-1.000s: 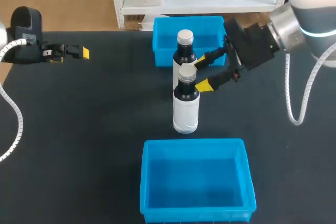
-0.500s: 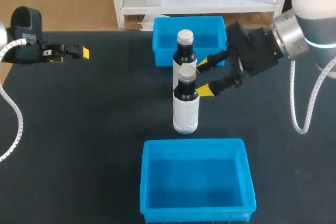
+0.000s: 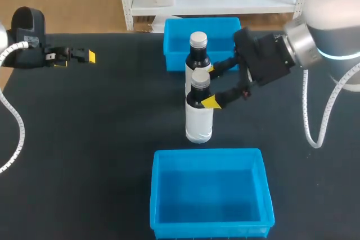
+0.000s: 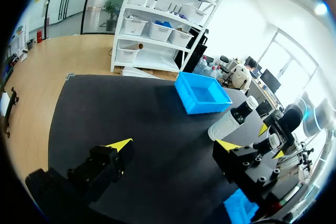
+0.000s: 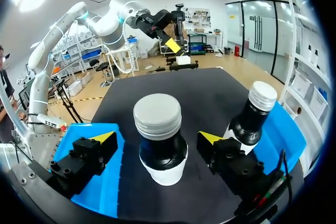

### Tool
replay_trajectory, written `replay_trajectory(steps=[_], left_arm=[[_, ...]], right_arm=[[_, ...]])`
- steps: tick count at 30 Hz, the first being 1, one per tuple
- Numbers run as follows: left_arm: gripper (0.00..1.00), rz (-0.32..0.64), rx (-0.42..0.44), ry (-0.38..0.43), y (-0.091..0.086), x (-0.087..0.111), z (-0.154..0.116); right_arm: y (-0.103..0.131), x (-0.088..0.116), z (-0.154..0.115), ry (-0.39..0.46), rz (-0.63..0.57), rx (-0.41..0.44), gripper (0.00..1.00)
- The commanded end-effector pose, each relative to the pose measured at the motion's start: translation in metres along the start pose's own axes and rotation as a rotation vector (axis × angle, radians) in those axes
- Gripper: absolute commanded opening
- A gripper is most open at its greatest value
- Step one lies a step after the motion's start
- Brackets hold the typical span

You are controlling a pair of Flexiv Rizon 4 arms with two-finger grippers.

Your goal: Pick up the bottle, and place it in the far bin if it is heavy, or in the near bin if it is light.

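Two dark bottles with white labels and grey caps stand between the bins. The nearer bottle (image 3: pixel 199 111) (image 5: pixel 160 140) has its neck between the fingers of my right gripper (image 3: pixel 210 85) (image 5: pixel 157 137), which is open, with a gap on both sides. The second bottle (image 3: pixel 198 53) (image 5: pixel 253 113) stands just behind it, beyond one finger, in front of the far blue bin (image 3: pixel 225 29). The near blue bin (image 3: pixel 208 198) holds nothing. My left gripper (image 3: pixel 84 56) (image 4: pixel 173 145) is open over the table's far left, holding nothing.
The black table (image 3: pixel 101 139) is bare on the left and around the near bin. The left wrist view takes in the far bin (image 4: pixel 202 93), a bottle (image 4: pixel 231 121) and a corner of the near bin (image 4: pixel 239 208).
My right gripper has moved left and a little nearer, bringing its open fingers around the nearer bottle's neck. The left arm and both bottles have stayed put.
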State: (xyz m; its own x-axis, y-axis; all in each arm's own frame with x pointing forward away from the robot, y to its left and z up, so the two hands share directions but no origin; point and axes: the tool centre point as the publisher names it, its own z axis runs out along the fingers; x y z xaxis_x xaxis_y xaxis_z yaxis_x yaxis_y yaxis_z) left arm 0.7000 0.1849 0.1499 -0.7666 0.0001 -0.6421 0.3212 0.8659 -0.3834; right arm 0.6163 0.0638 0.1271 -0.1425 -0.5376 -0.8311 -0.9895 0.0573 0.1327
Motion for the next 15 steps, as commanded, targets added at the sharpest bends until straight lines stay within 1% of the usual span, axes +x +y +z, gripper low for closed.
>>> replay_trajectory(steps=[1, 6, 15], left_arm=[[1.00, 0.000, 0.000, 0.000, 0.0000, 0.0000, 0.0000], [1.00, 0.000, 0.000, 0.000, 0.0000, 0.0000, 0.0000], [1.00, 0.000, 0.000, 0.000, 0.0000, 0.0000, 0.0000]], right_arm=[[0.0042, -0.0008, 0.0072, 0.007, -0.005, 0.003, 1.00], [0.0075, -0.0016, 0.0112, 0.007, -0.005, -0.006, 1.00], [0.0068, -0.0033, 0.0132, 0.000, -0.002, -0.004, 1.00]])
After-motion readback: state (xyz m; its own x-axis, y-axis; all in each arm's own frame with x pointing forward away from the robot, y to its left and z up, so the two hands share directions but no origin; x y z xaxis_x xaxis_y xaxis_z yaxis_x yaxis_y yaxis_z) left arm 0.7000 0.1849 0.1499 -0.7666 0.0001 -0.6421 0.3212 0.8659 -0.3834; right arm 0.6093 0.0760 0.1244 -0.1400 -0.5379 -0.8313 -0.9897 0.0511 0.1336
